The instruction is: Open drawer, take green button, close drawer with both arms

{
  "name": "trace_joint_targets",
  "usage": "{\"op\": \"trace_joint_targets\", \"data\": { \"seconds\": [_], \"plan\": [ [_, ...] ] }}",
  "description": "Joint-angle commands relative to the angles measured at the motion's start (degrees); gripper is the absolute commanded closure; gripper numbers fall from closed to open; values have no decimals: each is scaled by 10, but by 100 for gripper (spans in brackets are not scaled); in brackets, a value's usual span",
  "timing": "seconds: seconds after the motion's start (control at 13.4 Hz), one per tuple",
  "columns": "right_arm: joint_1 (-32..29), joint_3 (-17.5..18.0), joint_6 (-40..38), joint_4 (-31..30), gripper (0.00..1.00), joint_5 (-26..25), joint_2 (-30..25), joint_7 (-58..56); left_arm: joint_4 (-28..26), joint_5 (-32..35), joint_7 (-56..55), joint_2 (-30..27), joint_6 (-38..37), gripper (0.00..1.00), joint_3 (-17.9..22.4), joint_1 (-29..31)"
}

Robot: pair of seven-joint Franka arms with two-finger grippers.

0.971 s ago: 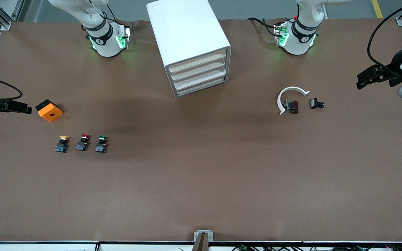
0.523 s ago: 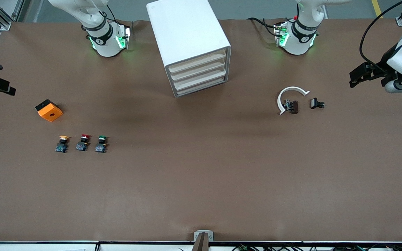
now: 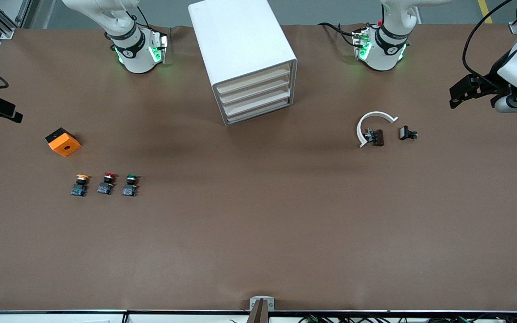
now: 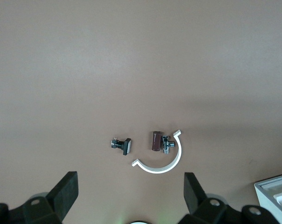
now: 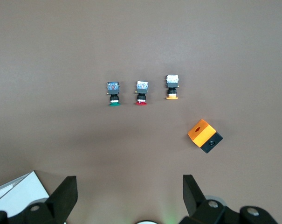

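The white cabinet (image 3: 240, 49) stands between the two arm bases, and its stacked drawers (image 3: 255, 96) are all shut. The green-capped button (image 3: 130, 184) stands on the table toward the right arm's end, beside a red-capped one (image 3: 107, 183) and a yellow-capped one (image 3: 80, 184). It also shows in the right wrist view (image 5: 113, 94). My right gripper (image 3: 2, 107) (image 5: 127, 193) is open and empty, high over the table edge at its own end. My left gripper (image 3: 458, 92) (image 4: 130, 193) is open and empty, high over the other end.
An orange and black box (image 3: 63, 141) sits near the three buttons. Toward the left arm's end lie a white C-shaped ring (image 3: 372, 121), a small brown part (image 3: 378, 137) and a black clip (image 3: 406, 133). A cabinet corner shows in each wrist view (image 4: 276, 191) (image 5: 15, 196).
Only the right gripper has swung outward toward its end of the table. The right one has left its place beside the orange box. Nothing on the table has moved.
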Motion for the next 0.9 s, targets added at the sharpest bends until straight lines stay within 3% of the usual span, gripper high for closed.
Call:
{"op": "trace_joint_targets", "data": {
  "seconds": [0.0,0.82],
  "plan": [
    [-9,25,34,-91,0,-13,-76,-5,-13,-3,12,-8,8,0,1,0],
    [-21,36,33,-88,0,-17,-80,-1,1,-2,12,-3,7,0,-1,2]
  ]
}}
